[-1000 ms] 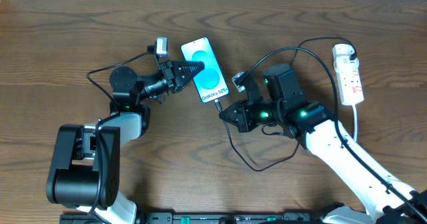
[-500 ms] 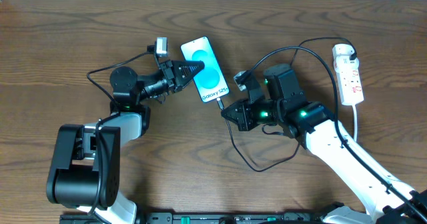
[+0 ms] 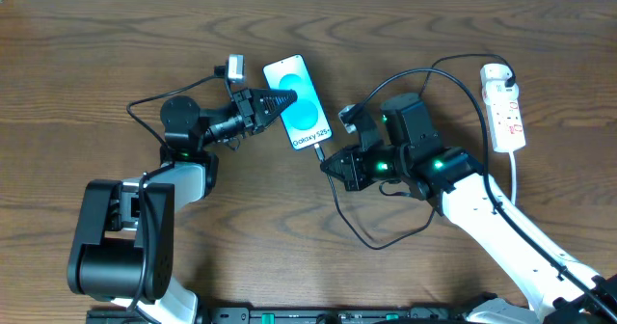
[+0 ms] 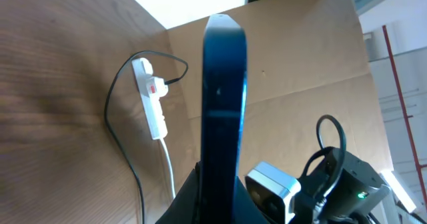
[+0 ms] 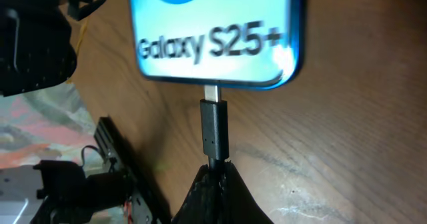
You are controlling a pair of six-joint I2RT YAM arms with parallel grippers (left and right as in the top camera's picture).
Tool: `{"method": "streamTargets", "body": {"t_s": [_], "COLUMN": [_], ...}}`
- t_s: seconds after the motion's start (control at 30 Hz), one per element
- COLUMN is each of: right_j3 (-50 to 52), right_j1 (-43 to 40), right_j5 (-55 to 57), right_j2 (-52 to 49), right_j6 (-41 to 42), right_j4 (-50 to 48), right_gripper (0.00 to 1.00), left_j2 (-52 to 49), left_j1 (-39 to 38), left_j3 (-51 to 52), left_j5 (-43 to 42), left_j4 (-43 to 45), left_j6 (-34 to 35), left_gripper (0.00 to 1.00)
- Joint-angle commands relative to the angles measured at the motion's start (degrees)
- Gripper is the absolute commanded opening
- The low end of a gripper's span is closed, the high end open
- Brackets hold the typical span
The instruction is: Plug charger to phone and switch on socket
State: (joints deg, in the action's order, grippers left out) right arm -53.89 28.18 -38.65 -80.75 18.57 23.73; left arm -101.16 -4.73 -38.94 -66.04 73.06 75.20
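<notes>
Since a second back, right pincer [image 3: 329,162] is creeping up toward the phone [image 3: 299,102], and the phone is sliding a hair rightward. It's pinching the charger [image 5: 215,127] just behind the plug, and the silver tip is going into the port but still showing, so I'm guessing it's not fully seated yet. Meanwhile left pincer [image 3: 281,99] is clamping the phone's edge, steadying it near the middle of the worktop [image 3: 87,54]'s far edge. Over by the far right corner the socket [image 3: 505,107] is sitting untouched, so the switching is probably still waiting. Surface is looking like dark wood grain; brown cardboard-ish panels are showing behind.
</notes>
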Motion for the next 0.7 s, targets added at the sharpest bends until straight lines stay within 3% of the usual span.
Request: {"method": "streamTargets", "body": {"t_s": [0.0, 0.67], "right_j3": [-0.37, -0.37], "right_j1": [-0.35, -0.35], "right_j5": [-2.93, -2.38], "right_j2": [-0.15, -0.15], "right_j6": [-1.09, -0.13], "right_j4": [0.09, 0.09], "right_gripper": [0.01, 0.01], "left_j2": [0.55, 0.55], "left_j1": [-0.11, -0.11], "left_j3": [-1.62, -1.62], "left_j5": [-0.07, -0.09], "left_j4": [-0.66, -0.81], "left_j6": [-2.62, 0.52], "left_gripper": [0.07, 0.07]}}
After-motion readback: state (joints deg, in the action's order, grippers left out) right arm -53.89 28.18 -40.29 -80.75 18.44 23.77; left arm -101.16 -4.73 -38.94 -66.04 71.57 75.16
